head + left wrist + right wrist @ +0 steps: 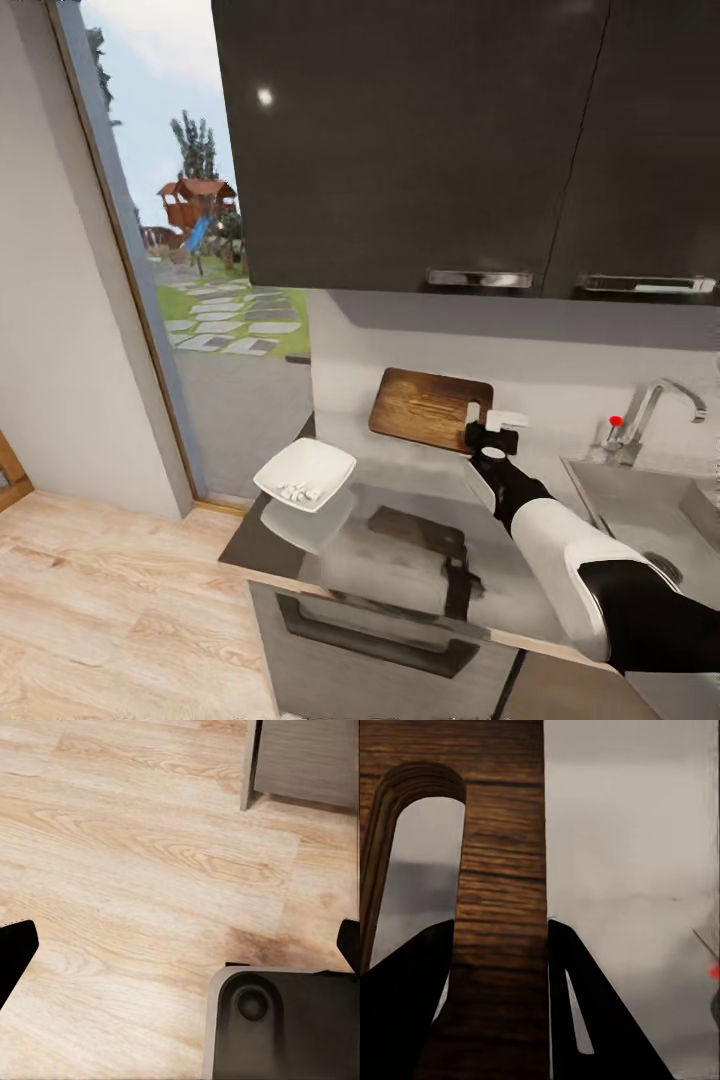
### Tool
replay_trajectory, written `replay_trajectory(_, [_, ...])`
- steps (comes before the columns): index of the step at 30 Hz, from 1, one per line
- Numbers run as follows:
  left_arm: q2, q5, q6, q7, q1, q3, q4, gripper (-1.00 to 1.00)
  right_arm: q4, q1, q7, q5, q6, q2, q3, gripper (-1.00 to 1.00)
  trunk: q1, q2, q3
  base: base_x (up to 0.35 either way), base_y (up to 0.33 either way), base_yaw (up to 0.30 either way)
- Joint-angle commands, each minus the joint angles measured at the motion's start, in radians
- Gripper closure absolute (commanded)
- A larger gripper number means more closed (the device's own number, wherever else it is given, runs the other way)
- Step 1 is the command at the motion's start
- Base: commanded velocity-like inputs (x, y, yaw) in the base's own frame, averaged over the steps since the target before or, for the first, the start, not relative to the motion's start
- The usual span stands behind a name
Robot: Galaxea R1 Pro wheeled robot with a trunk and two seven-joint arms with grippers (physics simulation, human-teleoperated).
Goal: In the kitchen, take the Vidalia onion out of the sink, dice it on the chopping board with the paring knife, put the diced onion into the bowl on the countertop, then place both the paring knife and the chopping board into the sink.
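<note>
While clamped by the right gripper [489,418] fingers at its slotted handle end, hangs lifted above the glossy grey tabletop [400,520]: brown wooden rectangular chopping board [428,408]. Could slip or swing against the wall before reaching the steel sink [650,510], being held only by one edge.

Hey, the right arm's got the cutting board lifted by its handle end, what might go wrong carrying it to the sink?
The right gripper pinches only the narrow edge strip by the chopping board's handle slot, so the board may swing or slip. It hangs tilted close to the wall. The tap stands over the sink and could catch the board.
</note>
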Motion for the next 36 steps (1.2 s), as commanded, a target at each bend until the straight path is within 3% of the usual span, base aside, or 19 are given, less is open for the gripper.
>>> replay_trajectory(1, [0.001,0.01,-0.001,0.003,0.001,-0.009,-0.002,-1.0,0.0,-0.001,-0.005,-0.012,-0.006,0.001,0.006,1.0,0.0,-0.002,-0.001,-0.149,-0.289,-0.031])
replay_trajectory(23, [0.001,0.01,-0.001,0.003,0.001,-0.009,-0.002,-1.0,0.001,-0.001,-0.006,-0.024,-0.004,0.004,0.008,1.0,0.0,-0.002,0.017,-0.128,-0.293,-0.18])
replay_trajectory(28, [0.001,0.008,-0.001,0.003,0.001,-0.009,-0.003,-1.0,0.002,-0.001,-0.021,-0.036,0.069,0.005,0.004,1.0,0.0,-0.002,0.017,-0.067,-0.294,-0.013])
replay_trajectory(29, [0.001,0.008,-0.001,0.003,0.001,-0.009,-0.004,-1.0,0.003,-0.001,-0.036,-0.055,0.076,0.005,0.004,1.0,0.0,-0.002,0.017,-0.017,-0.225,-0.001])
replay_trajectory(31, [0.001,0.007,-0.002,0.003,0.001,-0.009,-0.006,-1.0,0.009,-0.001,-0.102,-0.149,0.084,0.002,0.004,1.0,0.0,-0.002,0.017,-0.009,-0.123,-0.001])
replay_trajectory(34, [0.002,0.007,-0.003,0.003,0.001,-0.009,-0.007,-1.0,0.014,-0.001,-0.226,-0.353,0.087,0.001,0.005,1.0,0.0,-0.002,0.017,-0.002,-0.029,0.0])
replay_trajectory(36, [0.003,0.007,-0.003,0.003,0.001,-0.009,-0.007,-1.0,0.014,-0.001,-0.283,-0.407,0.084,0.002,0.006,1.0,0.0,-0.002,0.017,0.0,-0.007,0.0])
